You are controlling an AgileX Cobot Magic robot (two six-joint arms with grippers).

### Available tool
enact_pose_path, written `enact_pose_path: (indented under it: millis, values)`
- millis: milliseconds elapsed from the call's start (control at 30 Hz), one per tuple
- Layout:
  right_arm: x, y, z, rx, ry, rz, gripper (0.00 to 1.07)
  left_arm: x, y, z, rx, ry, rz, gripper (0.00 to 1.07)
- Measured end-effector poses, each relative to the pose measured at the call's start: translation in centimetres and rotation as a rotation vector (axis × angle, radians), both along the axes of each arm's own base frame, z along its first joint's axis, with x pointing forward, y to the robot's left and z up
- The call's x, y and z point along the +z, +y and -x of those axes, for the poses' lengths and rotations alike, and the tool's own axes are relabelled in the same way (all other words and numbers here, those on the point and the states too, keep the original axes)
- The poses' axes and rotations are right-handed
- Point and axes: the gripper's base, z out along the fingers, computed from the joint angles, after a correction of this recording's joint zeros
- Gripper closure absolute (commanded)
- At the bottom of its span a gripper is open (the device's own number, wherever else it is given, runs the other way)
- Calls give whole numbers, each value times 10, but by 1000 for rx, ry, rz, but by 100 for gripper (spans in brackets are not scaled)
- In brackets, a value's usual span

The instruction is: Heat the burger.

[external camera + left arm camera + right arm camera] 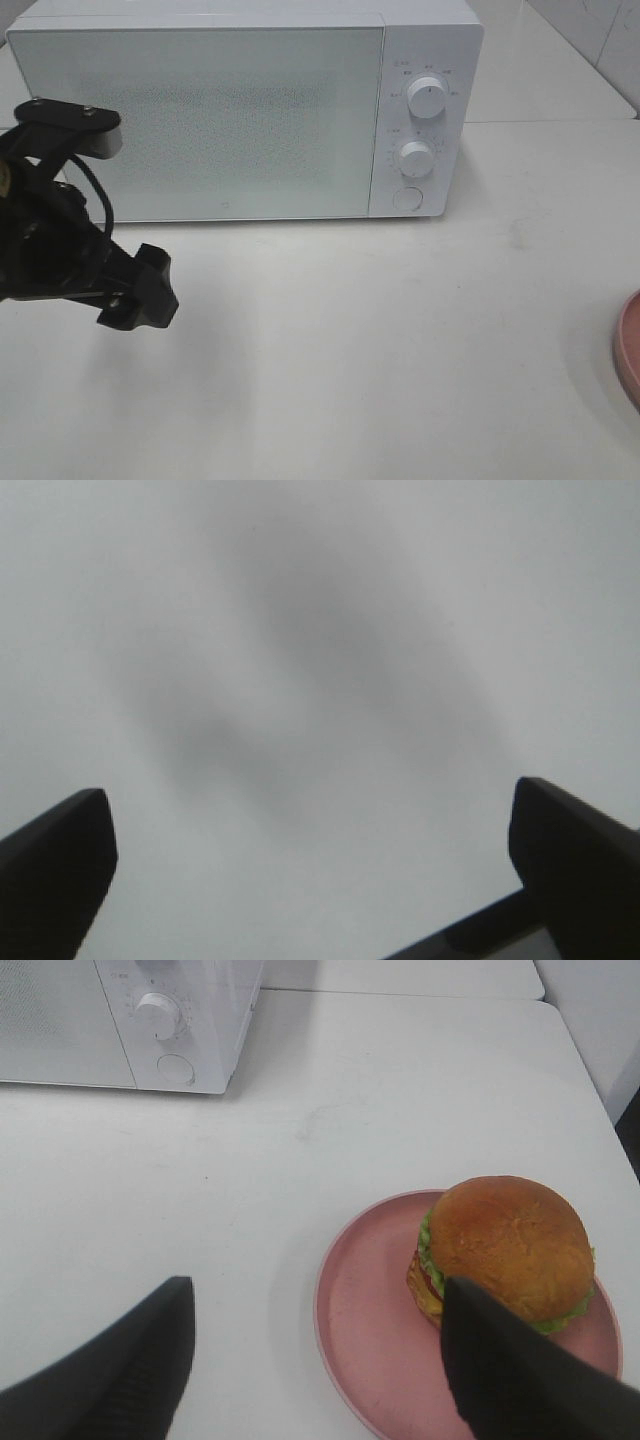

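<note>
Left claw [135, 290] first: our black jaws stand wide apart with nothing between them, hanging over the bare white desk [400, 340] in front of the shut door of the boxy white microwave oven [240, 110]. From the left wrist we see only the two dark fingertips [55, 865] and blank grey surface.

Over on our right, the right claw [310, 1360] is spread too, gripping nothing, hovering just above the desk beside the flat round pink plate [365, 1330]. One finger overlaps the plate's edge in the wrist view; whether it touches, we cannot tell.

And there's the prize: the burger with its glossy brown domed bun, green lettuce frill and red layer [505, 1250] sits on that plate, off to the right and well apart from the oven. In the high view only a sliver of plate peeks in at the edge, and the burger is out of frame.

How will it handle? We'd judge it light and soft, a loose stack that could shear or squash, with a shiny bun that may slip. Best to take it low across the sides, jaws straddling the layers, squeezing gently.

Writing? Small markings ring the two white dials [427, 98], too tiny to read. No brand visible.
</note>
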Motion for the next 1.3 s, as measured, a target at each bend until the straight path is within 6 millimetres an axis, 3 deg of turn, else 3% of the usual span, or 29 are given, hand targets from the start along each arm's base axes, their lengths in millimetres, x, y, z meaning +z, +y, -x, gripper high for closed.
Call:
enact_pose_path:
  millis: [100,133,233,267,333,400,600,900,1067,1300]
  values:
    - [0,0,0,0,0,0,39,7,15,3,71,40,-13,6]
    - [0,0,0,0,0,0,39,12,29,3,121,66,-27,6]
    - [0,0,0,0,0,0,39,14,36,3,147,77,-32,6]
    - [0,0,0,0,0,0,39,20,50,4,200,92,-38,6]
    - [0,0,0,0,0,0,39,22,56,5,223,99,-42,6]
    - [0,0,0,0,0,0,39,32,86,11,334,138,-61,6]
    - [0,0,0,0,0,0,39,50,117,29,428,147,-72,6]
    - [0,0,0,0,0,0,39,67,134,69,485,57,-61,6]
    - [0,0,0,0,0,0,39,58,140,102,488,-1,-73,6]
    - [0,0,0,0,0,0,39,45,143,123,488,-65,-71,6]
